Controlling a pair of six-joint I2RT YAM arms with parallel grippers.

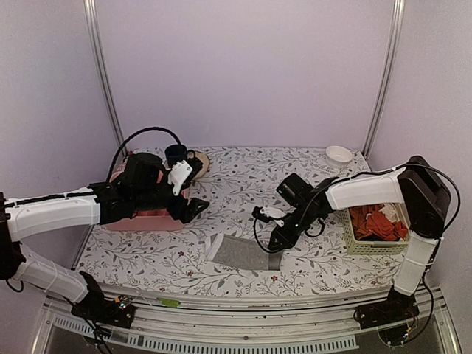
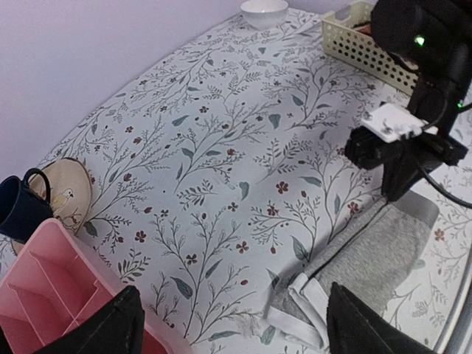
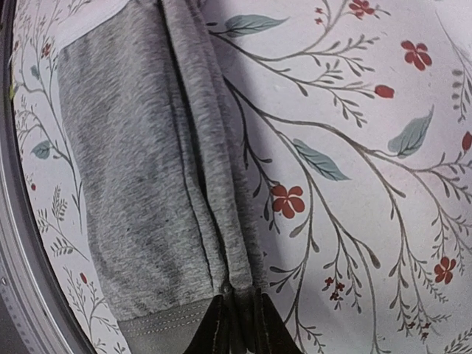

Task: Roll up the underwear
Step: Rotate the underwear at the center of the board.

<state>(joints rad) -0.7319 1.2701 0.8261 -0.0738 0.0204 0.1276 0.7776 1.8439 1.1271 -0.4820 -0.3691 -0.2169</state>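
We see the right pincer (image 3: 237, 326) narrowed to a slim gap. Its two dark fingers (image 3: 212, 330) nip a raised fold of the underwear (image 3: 140, 184) just where the grey cloth meets the darker waistband (image 3: 158, 324). In the right wrist view only the finger ends show, cut off by the lower edge, so we cannot tell how deep the fold sits between them.

The left pincer (image 1: 193, 209) stands wide, holds nothing, and hangs in the air well to the left of the basket (image 1: 354, 242). In its own wrist view the two fingers (image 2: 110, 324) are cropped at the bottom.

The underwear lies flat as a long folded strip on the floral counter (image 1: 243, 177). It is left of the basket and nearer the front edge, with its waistband end toward the basket and its pale-trimmed hems (image 2: 295, 313) pointing away.

The basket holds orange-red garments (image 1: 376, 223), partly hidden by the right arm. A white bowl (image 1: 338, 155) sits behind the basket. Far left of it, a pink compartment tray (image 1: 144, 220) is half covered by the left arm, with a navy mug (image 2: 18, 203) beside it.
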